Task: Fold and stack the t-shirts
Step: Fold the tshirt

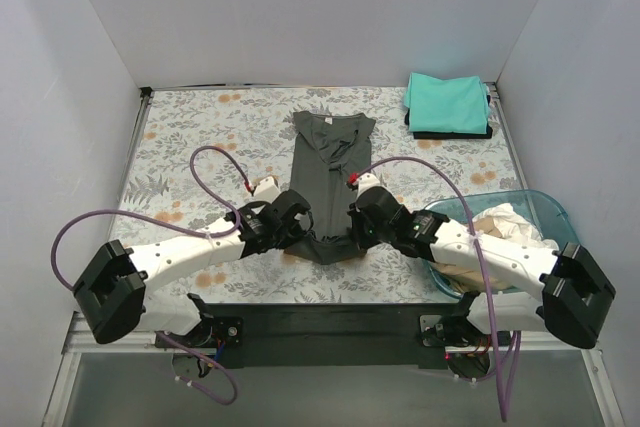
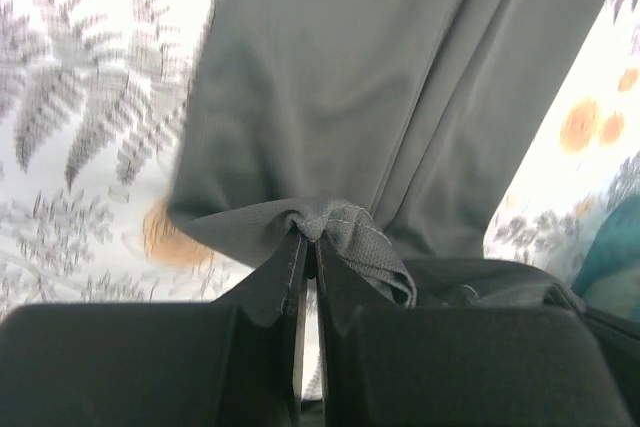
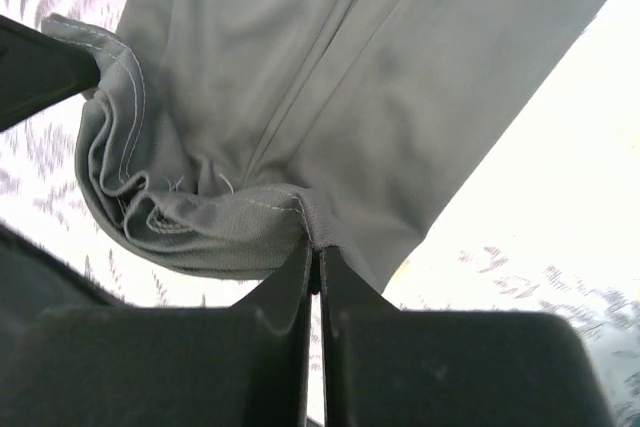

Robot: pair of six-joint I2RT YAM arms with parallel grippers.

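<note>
A: Two grips, one hem. Left gripper (image 1: pixel 298 219) & right gripper (image 1: pixel 354 223) are each pinched tight on the near hem of the dark grey t-shirt (image 1: pixel 330 157). Wrist views show nothing but cloth between the jaws.

B: Why both at the near end?

A: Shirt lies mid-table (image 1: pixel 190 127), narrowed to a long strip w/ the neck at the far end. Holding both near corners looks like prep to carry the hem over toward the neck, i.e. the crosswise fold. That's my guess, not a thing seen.

B: Arm pose?

A: Both reach in low from the near edge, forearms angled inward, wrists almost meeting at centre. Left one has the hem's left corner, right one the right corner. Hem is bunched up between them, so no tension across it.

B: Other shirts?

A: Teal t-shirt (image 1: pixel 447 102) is folded at far right on top of a black t-shirt (image 1: pixel 450 133), prob. the stack. Tan t-shirt (image 1: pixel 487 224) & white t-shirt (image 1: pixel 518 219) are heaped in the blue basin (image 1: pixel 548 205), near right, beside the right arm. So approx. 2 done, 1 in hand, 2 to go.

B: Risk?

A: Slack hem. If the lift is uneven, the fold could end up skewed.
</note>
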